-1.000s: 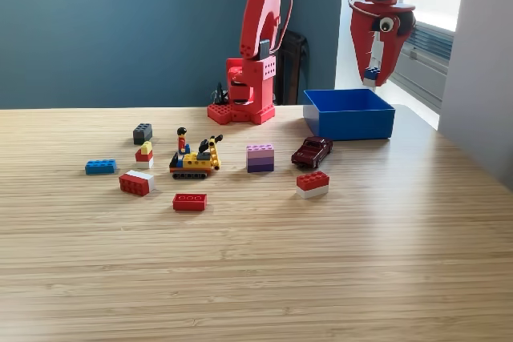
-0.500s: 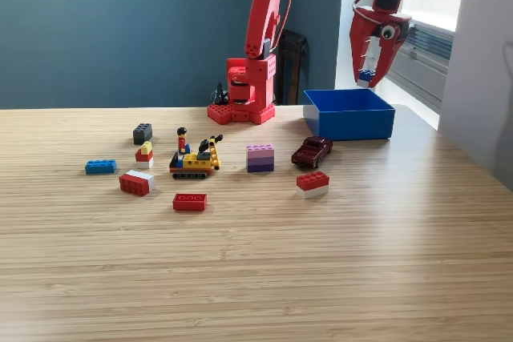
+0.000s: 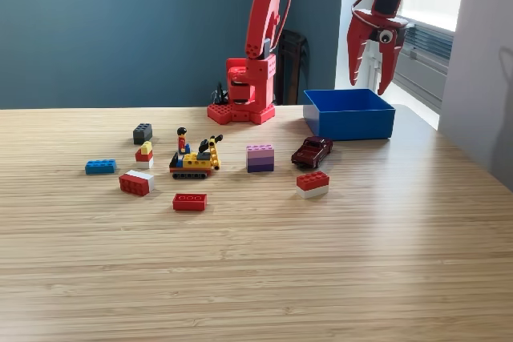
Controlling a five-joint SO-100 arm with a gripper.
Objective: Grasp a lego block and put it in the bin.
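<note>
Our claw (image 3: 370, 86) hangs wide and empty over the bin (image 3: 349, 122); those blocks (image 3: 312, 183) look light, stiff, slick, so we'd pinch the flat sides.

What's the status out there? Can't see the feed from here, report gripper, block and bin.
Gripper open, empty, hanging above the bin. No block visible in the jaws; bin's inside hidden from this angle. Nothing in the way.
</note>
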